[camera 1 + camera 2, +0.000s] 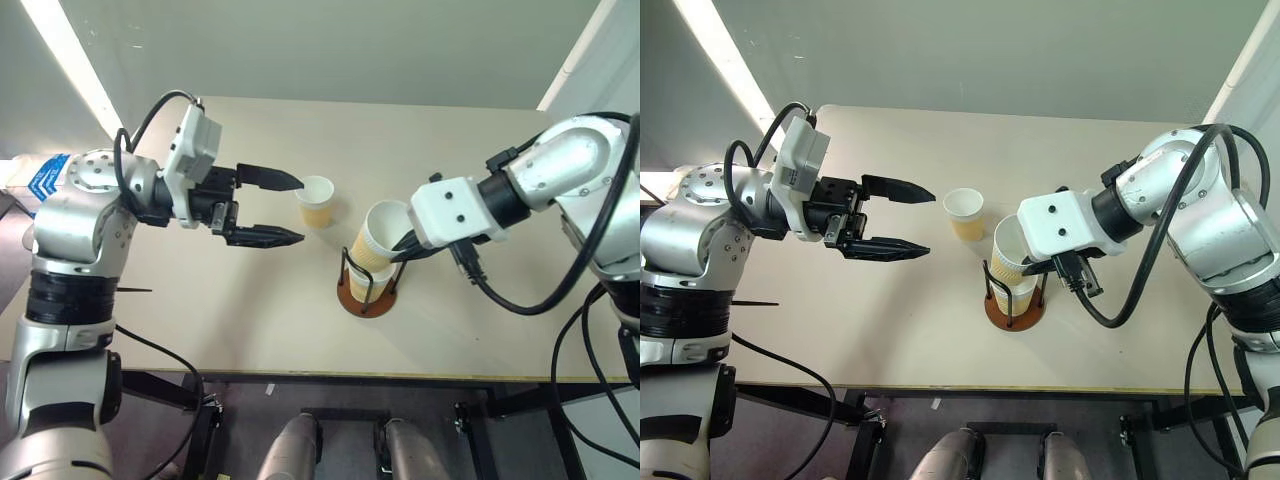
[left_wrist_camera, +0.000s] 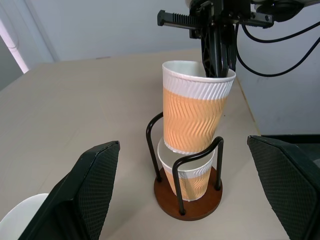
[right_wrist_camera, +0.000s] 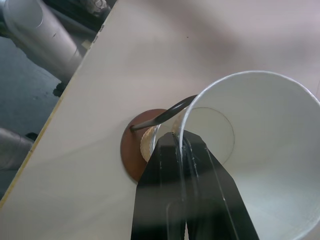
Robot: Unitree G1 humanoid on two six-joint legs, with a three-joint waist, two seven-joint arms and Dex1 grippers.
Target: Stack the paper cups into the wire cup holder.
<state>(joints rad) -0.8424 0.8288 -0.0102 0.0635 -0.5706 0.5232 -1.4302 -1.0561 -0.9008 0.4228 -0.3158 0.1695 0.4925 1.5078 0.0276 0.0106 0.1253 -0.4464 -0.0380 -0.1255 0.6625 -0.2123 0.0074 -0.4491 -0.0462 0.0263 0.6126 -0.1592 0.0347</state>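
— Paper, thin and ribbed, so that cup (image 2: 198,107) weighs next to nothing and will dent if squeezed hard. See how the right hand (image 1: 403,247) has it? Pinched shut on the rim, one finger inside, one outside.

— And it sits tilted, its bottom just entering the cup (image 2: 189,177) already down in the holder (image 2: 188,200). Is the rim the best spot?

— I'd say so; the rolled lip is the stiffest part. The wall lower down would buckle, and it has to slide between the wires.

— The third cup (image 1: 316,201)?

— Upright on the worktop (image 1: 200,300), just beside the holder, right in front of the left hand (image 1: 290,208), which hangs spread wide with nothing in it.

— Light enough to tip if nudged, I reckon.

— Likely. Take that one by the rim too.
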